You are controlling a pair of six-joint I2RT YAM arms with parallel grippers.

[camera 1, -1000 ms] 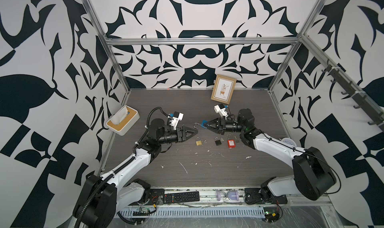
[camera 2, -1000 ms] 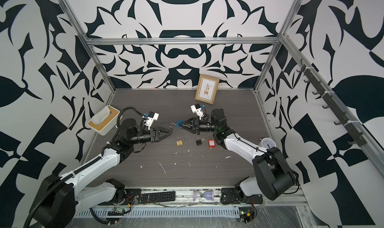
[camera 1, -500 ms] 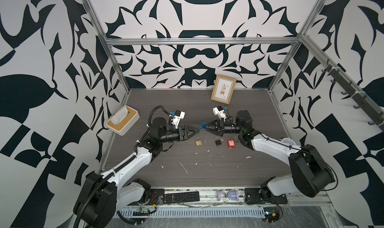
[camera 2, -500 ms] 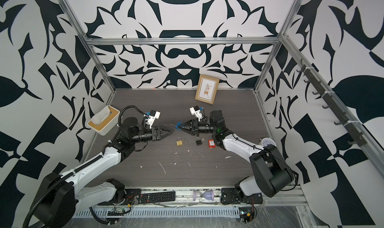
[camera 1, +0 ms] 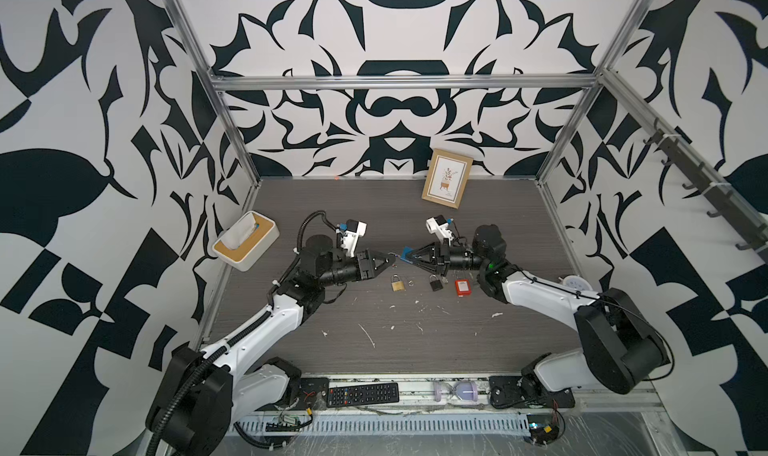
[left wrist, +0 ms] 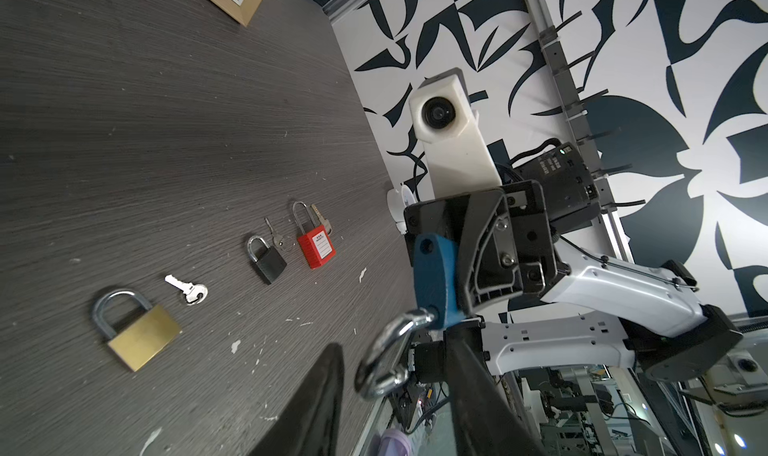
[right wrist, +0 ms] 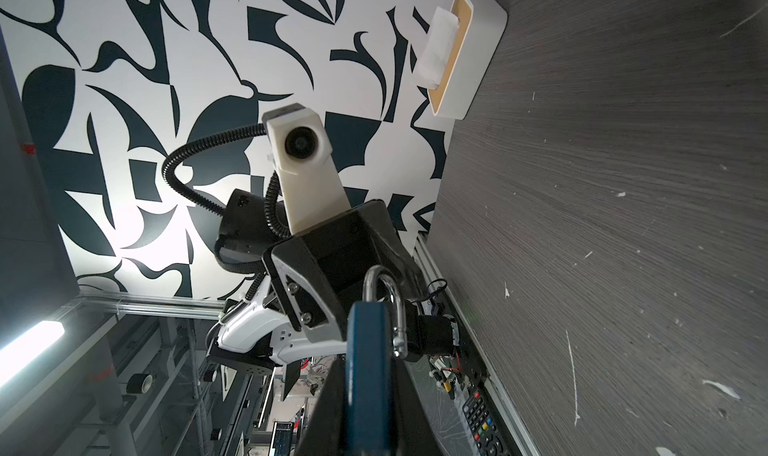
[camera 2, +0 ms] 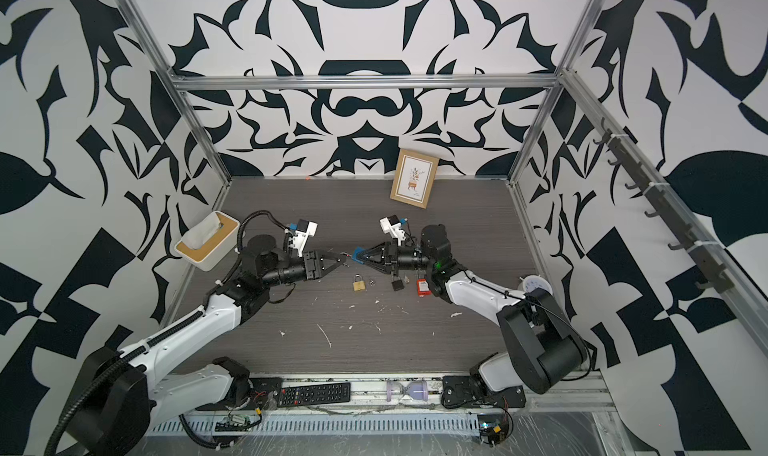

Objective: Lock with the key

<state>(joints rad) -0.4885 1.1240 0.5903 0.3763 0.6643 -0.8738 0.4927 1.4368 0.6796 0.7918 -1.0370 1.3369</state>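
Blue padlock (left wrist: 434,275) clamped in the right jaws, both wrists level and facing, left jaws half-open around its shackle (left wrist: 382,339)

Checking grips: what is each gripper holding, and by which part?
The right gripper clamps the blue padlock by its body. The left gripper brackets its shackle; a grip cannot be told.

It was a robotics lab test cell; aluminium framing (camera 1: 399,83) held black-and-white patterned wall panels (camera 1: 83,100) around a grey table (camera 1: 353,208). Two robot arms (camera 1: 266,329) were mounted along the bottom edge of both top views, beside bare circuit boards (camera 1: 288,422) and a slotted cable duct (camera 1: 395,425).
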